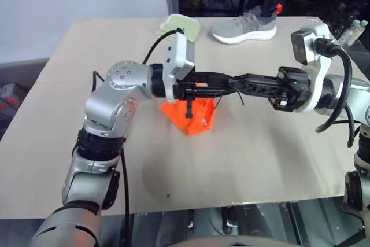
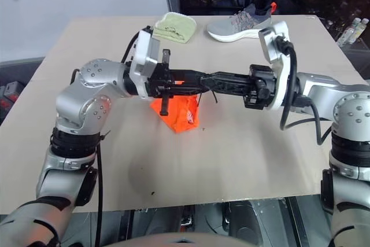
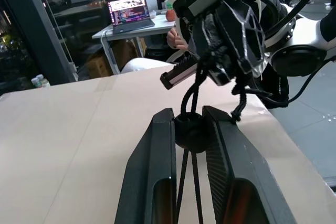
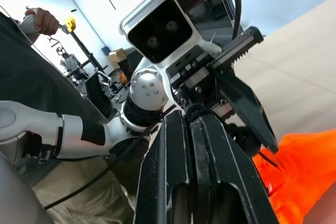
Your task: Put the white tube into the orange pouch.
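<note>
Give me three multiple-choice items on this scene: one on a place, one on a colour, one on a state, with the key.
1. Where does the grey sneaker lie?
A. on the floor
B. at the table's far edge, beside the green cloth
C. inside a box

2. What colour is the pouch?
A. blue
B. white
C. orange

3. How do the left hand's fingers stand?
A. closed on the black cord stopper
B. wide open
C. closed on the sneaker

Key: 1 B, it lies by the cloth; 2 C, bright orange fabric; 3 A, the left wrist view shows the stopper pinched between them.
</note>
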Robot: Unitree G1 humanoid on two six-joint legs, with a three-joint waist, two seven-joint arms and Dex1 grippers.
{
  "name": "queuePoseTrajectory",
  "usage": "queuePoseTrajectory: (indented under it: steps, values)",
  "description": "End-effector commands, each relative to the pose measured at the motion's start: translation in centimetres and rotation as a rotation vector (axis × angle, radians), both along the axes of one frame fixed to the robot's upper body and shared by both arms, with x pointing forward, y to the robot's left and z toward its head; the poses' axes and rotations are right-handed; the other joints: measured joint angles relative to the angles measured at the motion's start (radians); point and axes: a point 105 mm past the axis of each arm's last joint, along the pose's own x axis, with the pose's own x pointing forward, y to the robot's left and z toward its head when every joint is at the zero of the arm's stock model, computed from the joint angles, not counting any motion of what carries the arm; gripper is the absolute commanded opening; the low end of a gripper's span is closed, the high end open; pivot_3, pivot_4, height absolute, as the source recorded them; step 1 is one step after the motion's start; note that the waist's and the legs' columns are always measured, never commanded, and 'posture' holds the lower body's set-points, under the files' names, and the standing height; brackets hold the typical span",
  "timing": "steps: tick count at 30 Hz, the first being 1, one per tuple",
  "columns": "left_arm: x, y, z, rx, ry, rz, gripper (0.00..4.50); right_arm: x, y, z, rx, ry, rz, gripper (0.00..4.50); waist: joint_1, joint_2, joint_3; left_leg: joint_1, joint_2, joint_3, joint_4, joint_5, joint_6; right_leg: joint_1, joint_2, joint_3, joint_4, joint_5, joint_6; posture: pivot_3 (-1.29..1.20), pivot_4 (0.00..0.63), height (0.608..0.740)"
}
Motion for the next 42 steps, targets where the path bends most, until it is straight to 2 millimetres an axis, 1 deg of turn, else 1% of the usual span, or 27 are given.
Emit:
queuePoseTrajectory:
  steps: [1,4,6,7,9,10,11,13,15,16,17,18,21,22,24,26,28,29,30,32,33,34,35,36,38,40,42]
  values:
    - [1.2,0.3,2.7,-0.071,-0.050,0.045,0.23,0.4,0.0,4.6,0.156,-0.120,-0.023,0.00,0.000,0.000,0.000,0.000,0.000,0.000,0.000,0.000,0.000,0.000,0.000,0.000,0.000,0.000,0.000,0.00,0.150,0.740]
    - [2.9,1.1,5.6,-0.144,-0.061,0.095,0.23,2.4,0.2,9.0,0.276,-0.208,-0.114,0.00,-0.003,0.000,0.001,0.000,0.000,0.000,0.001,-0.001,0.001,0.000,0.001,0.000,0.001,-0.001,0.002,0.00,0.150,0.740]
    - [3.4,1.4,6.6,-0.171,-0.046,0.100,0.23,3.5,0.4,11.7,0.329,-0.268,-0.161,0.00,-0.005,0.001,0.001,0.000,0.001,0.001,0.001,-0.001,0.001,-0.001,0.001,0.001,0.001,-0.001,0.002,0.00,0.150,0.740]
    - [3.5,1.4,6.7,-0.177,-0.039,0.099,0.23,3.8,0.5,12.5,0.342,-0.287,-0.175,0.00,-0.006,0.001,0.001,0.000,0.001,0.001,0.001,0.000,0.001,-0.001,0.002,0.001,0.001,-0.001,0.001,0.00,0.150,0.740]
    - [3.9,1.4,5.2,-0.159,0.004,0.113,0.23,4.9,0.9,14.7,0.369,-0.335,-0.225,0.00,-0.008,0.001,0.001,0.000,0.001,0.001,0.000,0.001,-0.001,-0.001,0.002,0.001,0.001,0.000,0.000,0.00,0.150,0.740]
    - [4.0,1.4,4.5,-0.152,0.021,0.119,0.23,5.2,1.1,15.4,0.376,-0.348,-0.238,0.00,-0.008,0.002,0.001,0.000,0.000,0.002,-0.001,0.001,-0.002,-0.001,0.001,0.001,0.001,0.000,0.000,0.00,0.150,0.740]
    - [4.2,1.4,2.2,-0.125,0.071,0.141,0.23,5.8,1.3,16.3,0.384,-0.372,-0.277,0.00,-0.008,0.002,0.001,0.000,0.000,0.002,-0.002,0.001,-0.001,-0.001,0.001,0.002,0.000,0.000,0.000,0.00,0.150,0.740]
    - [4.4,1.6,-1.0,-0.081,0.128,0.177,0.23,6.5,1.4,17.4,0.396,-0.397,-0.321,0.00,-0.013,0.002,0.001,-0.001,0.000,0.003,-0.002,0.000,0.000,-0.002,0.001,0.002,0.000,0.000,0.000,0.00,0.150,0.740]
    - [4.8,2.2,-4.7,-0.036,0.202,0.238,0.23,7.2,0.9,18.3,0.400,-0.426,-0.376,0.00,-0.018,0.000,0.001,-0.004,0.000,0.002,-0.002,0.000,0.000,-0.003,0.001,0.000,0.000,0.000,0.000,0.00,0.150,0.740]
    - [4.9,2.6,-6.2,-0.015,0.222,0.267,0.23,7.6,0.3,18.7,0.404,-0.435,-0.411,0.00,-0.020,0.000,0.001,-0.007,0.000,0.002,-0.001,0.000,0.000,-0.005,0.001,0.000,0.001,0.000,0.000,0.00,0.150,0.740]
    - [4.9,2.8,-6.8,-0.019,0.234,0.281,0.23,7.8,-0.1,18.8,0.405,-0.440,-0.430,0.00,-0.020,0.000,0.001,-0.010,0.000,0.002,-0.001,0.000,0.000,-0.009,0.000,0.000,0.001,0.000,0.000,0.00,0.150,0.740]
    - [5.0,2.8,-6.8,-0.036,0.236,0.292,0.23,8.0,-0.5,18.8,0.402,-0.443,-0.437,0.00,-0.020,0.000,0.001,-0.013,-0.001,0.002,0.001,0.000,0.000,-0.012,-0.001,0.000,0.001,0.000,0.000,0.00,0.150,0.740]
    - [6.5,2.8,-5.0,-0.120,0.218,0.341,0.23,8.3,-1.4,18.1,0.381,-0.444,-0.457,0.00,-0.010,0.001,0.001,-0.015,-0.001,0.002,0.002,0.000,0.000,-0.014,-0.001,-0.001,0.002,0.000,0.000,0.00,0.150,0.740]
    - [7.4,3.0,-4.1,-0.147,0.201,0.373,0.23,8.6,-1.8,17.6,0.364,-0.453,-0.479,0.00,-0.006,0.001,0.001,-0.015,-0.001,0.001,0.002,0.000,0.000,-0.013,-0.001,-0.001,0.001,0.000,0.000,0.00,0.150,0.740]
    - [9.9,3.8,-1.6,-0.174,0.121,0.461,0.23,9.2,-3.1,16.9,0.338,-0.480,-0.554,0.00,0.001,0.000,0.002,-0.015,-0.001,0.002,0.003,0.000,0.000,-0.013,-0.001,-0.001,0.002,0.000,0.000,0.00,0.150,0.740]
    - [11.4,4.6,0.4,-0.171,0.059,0.507,0.23,9.2,-4.3,17.1,0.345,-0.501,-0.604,0.00,-0.001,0.000,0.002,-0.015,-0.001,0.002,0.003,0.000,0.000,-0.013,-0.001,-0.002,0.002,0.000,0.000,0.00,0.150,0.740]
    - [12.0,5.3,2.3,-0.155,0.005,0.515,0.23,8.5,-5.3,17.6,0.374,-0.511,-0.617,0.00,-0.004,0.000,0.002,-0.015,-0.001,0.002,0.003,0.000,0.000,-0.013,-0.001,-0.001,0.002,0.000,0.001,0.00,0.150,0.740]
    - [12.0,5.4,3.1,-0.143,-0.003,0.497,0.23,8.0,-5.9,17.6,0.383,-0.514,-0.629,0.00,-0.008,0.000,0.002,-0.015,-0.001,0.003,0.003,0.000,0.000,-0.014,-0.001,-0.001,0.002,0.000,0.001,0.00,0.150,0.740]
    - [11.8,5.3,3.5,-0.122,-0.004,0.472,0.23,7.6,-6.3,17.4,0.383,-0.518,-0.644,0.00,-0.012,0.001,0.002,-0.015,-0.001,0.004,0.002,0.000,0.000,-0.014,0.000,0.000,0.002,0.000,0.001,0.00,0.150,0.740]
    - [11.2,4.5,3.0,-0.022,-0.038,0.408,0.23,7.0,-7.3,16.3,0.361,-0.523,-0.689,0.00,-0.014,0.001,0.002,-0.015,0.000,0.004,0.000,0.001,-0.001,-0.014,0.000,-0.001,0.002,0.000,0.001,0.00,0.150,0.740]
    - [10.9,3.7,2.3,0.019,-0.040,0.372,0.23,6.9,-7.8,15.2,0.334,-0.517,-0.727,0.00,-0.014,0.001,0.002,-0.015,0.000,0.004,-0.002,0.001,-0.001,-0.014,0.000,-0.002,0.002,0.000,0.001,0.00,0.150,0.740]
    - [10.7,3.0,1.6,0.047,-0.036,0.345,0.23,6.9,-8.2,14.0,0.298,-0.513,-0.764,0.00,-0.013,0.001,0.001,-0.015,-0.001,0.006,-0.003,0.001,-0.001,-0.014,0.000,-0.002,0.002,0.000,0.001,0.00,0.150,0.740]
    - [10.5,2.0,0.3,0.081,-0.033,0.320,0.23,7.2,-8.6,12.3,0.249,-0.501,-0.808,0.00,-0.008,0.001,0.001,-0.015,-0.001,0.006,-0.003,0.001,-0.001,-0.013,0.000,-0.003,0.001,0.000,0.001,0.00,0.150,0.740]
    - [10.4,1.4,-0.6,0.103,-0.031,0.305,0.23,7.2,-8.9,11.1,0.216,-0.494,-0.835,0.00,-0.001,0.001,0.001,-0.015,-0.001,0.007,-0.003,0.001,-0.001,-0.013,0.000,-0.003,0.001,0.000,0.002,0.00,0.150,0.740]
    - [10.2,0.1,-2.9,0.151,-0.021,0.281,0.23,7.9,-9.6,8.2,0.153,-0.440,-0.902,0.00,0.001,0.001,0.001,-0.015,-0.002,0.008,-0.002,0.000,-0.001,-0.012,-0.001,-0.003,0.001,-0.001,0.002,0.00,0.150,0.740]
    - [10.4,-2.0,-6.9,0.186,0.037,0.287,0.23,9.4,-10.8,2.3,-0.014,-0.354,-0.997,0.00,0.005,0.000,0.001,-0.015,-0.002,0.009,0.001,0.000,-0.001,-0.013,-0.002,-0.002,0.000,-0.001,0.002,0.00,0.150,0.740]
    - [10.4,-3.8,-9.5,0.168,0.101,0.306,0.23,10.2,-11.7,-3.4,-0.200,-0.291,-1.051,0.00,0.006,0.000,0.001,-0.014,-0.003,0.006,0.004,0.000,0.000,-0.009,-0.002,-0.004,0.000,-0.001,0.003,0.00,0.150,0.740]
